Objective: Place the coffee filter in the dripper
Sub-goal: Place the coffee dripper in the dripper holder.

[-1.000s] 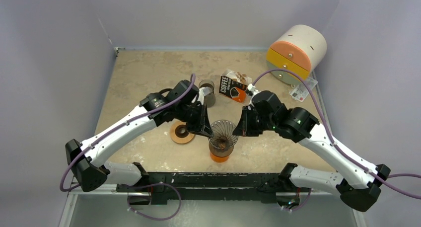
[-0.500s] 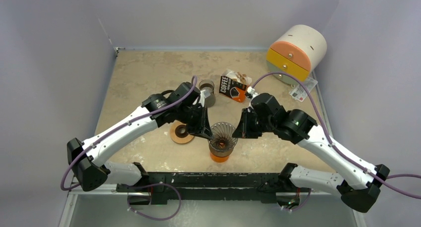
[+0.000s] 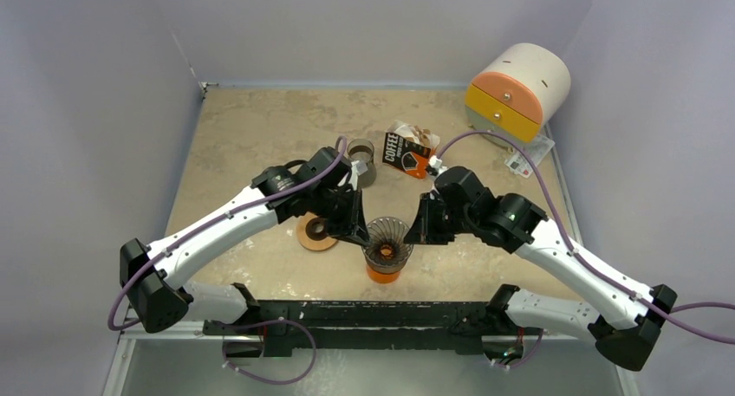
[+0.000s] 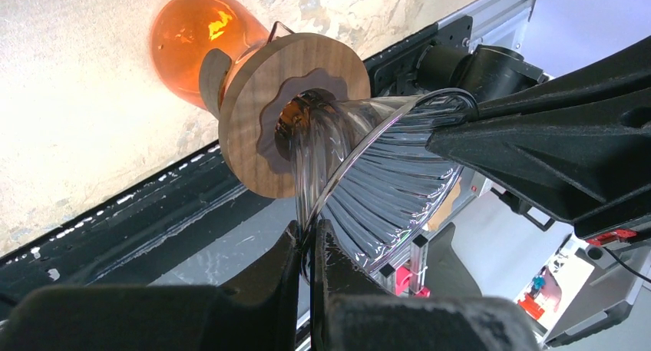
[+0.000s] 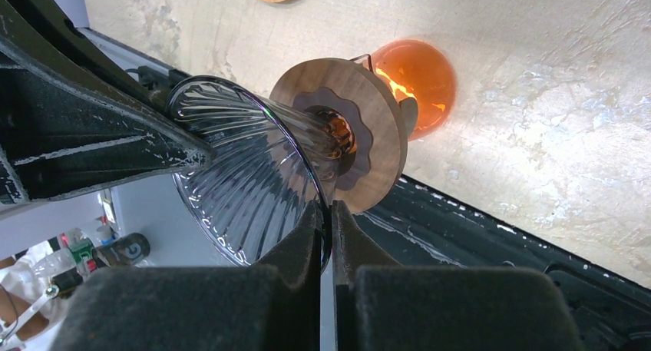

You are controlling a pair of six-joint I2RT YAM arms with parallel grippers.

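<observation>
My left gripper (image 4: pixel 307 243) has its black jaws pinched on the thin glass rim of the dripper (image 4: pixel 384 190), a clear cone with spiralled ribs. My right gripper (image 5: pixel 328 216) is clamped on the opposite rim. Just past both jaws a round wooden collar (image 4: pixel 253 136) rings the cone's neck, and beyond it sits a rounded orange glass base (image 4: pixel 192 36). Well beyond the jaws, across the mottled table (image 3: pixel 251 127), lies the coffee filter pack (image 3: pixel 406 152), a dark printed carton with pale paper poking out.
</observation>
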